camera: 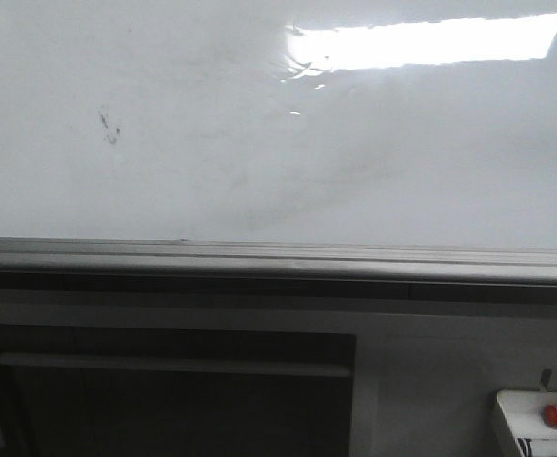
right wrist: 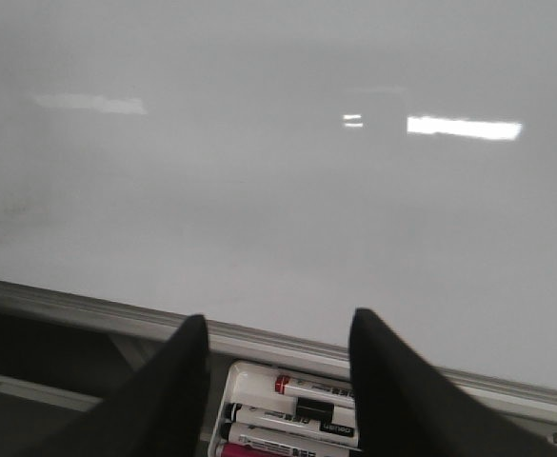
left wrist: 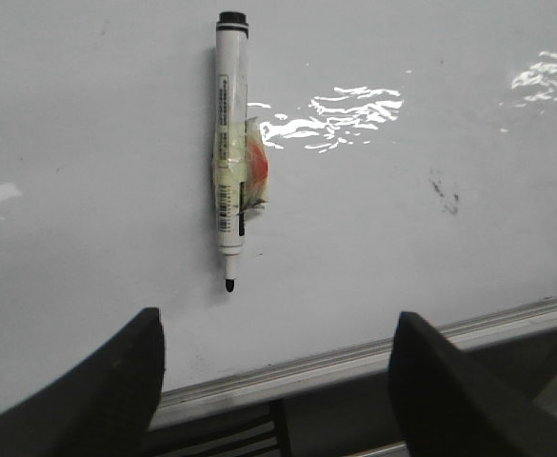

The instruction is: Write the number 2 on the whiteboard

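The whiteboard (camera: 259,143) fills the front view, glossy white with a grey rail (camera: 278,255) along its near edge. No number 2 is in view on it. In the left wrist view a white marker (left wrist: 230,143) lies on the whiteboard (left wrist: 402,219), with yellowish tape and an orange patch round its middle. Its bare black tip (left wrist: 229,285) points toward my left gripper (left wrist: 278,324), which stands open just short of it, over the rail, holding nothing. My right gripper (right wrist: 278,322) is open over the board's (right wrist: 259,143) near edge. Neither gripper shows in the front view.
A white tray (camera: 507,409) of markers (right wrist: 307,388) sits below the rail at the right, under my right gripper; one has a red cap (camera: 552,415). Faint dark smudge specks (camera: 108,127) mark the board's left part. A bright light reflection (camera: 430,40) lies at upper right.
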You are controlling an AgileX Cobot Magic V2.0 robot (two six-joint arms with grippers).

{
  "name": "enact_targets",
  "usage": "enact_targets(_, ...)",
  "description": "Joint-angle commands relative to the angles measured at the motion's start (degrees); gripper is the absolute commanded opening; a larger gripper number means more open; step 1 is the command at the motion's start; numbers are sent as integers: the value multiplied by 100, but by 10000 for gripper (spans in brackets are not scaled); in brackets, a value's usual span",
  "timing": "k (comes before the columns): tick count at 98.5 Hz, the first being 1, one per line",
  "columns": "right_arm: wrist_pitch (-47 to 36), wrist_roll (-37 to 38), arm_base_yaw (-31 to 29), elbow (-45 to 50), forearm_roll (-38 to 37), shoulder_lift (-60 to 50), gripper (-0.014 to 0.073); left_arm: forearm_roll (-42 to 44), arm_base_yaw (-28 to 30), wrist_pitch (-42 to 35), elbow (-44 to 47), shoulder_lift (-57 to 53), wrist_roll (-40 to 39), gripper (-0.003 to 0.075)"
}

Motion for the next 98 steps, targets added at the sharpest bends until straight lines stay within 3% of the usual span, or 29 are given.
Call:
enact_targets(1, -396, -77, 54, -208, 16, 112, 343, 221, -2, -646, -215, 449, 18, 494)
enact_targets(45, -396, -77, 63, -208, 16, 112, 343, 689, 116, -1040, -954, 2667, 18, 493)
enact_targets(78, -392, -77, 63, -208, 16, 112, 343, 731, 116, -1348, -1164, 3327, 18, 489)
enact_targets(98, -371, -77, 63, -208, 16, 112, 343, 720, 116, -1513, -1164, 3327, 18, 321)
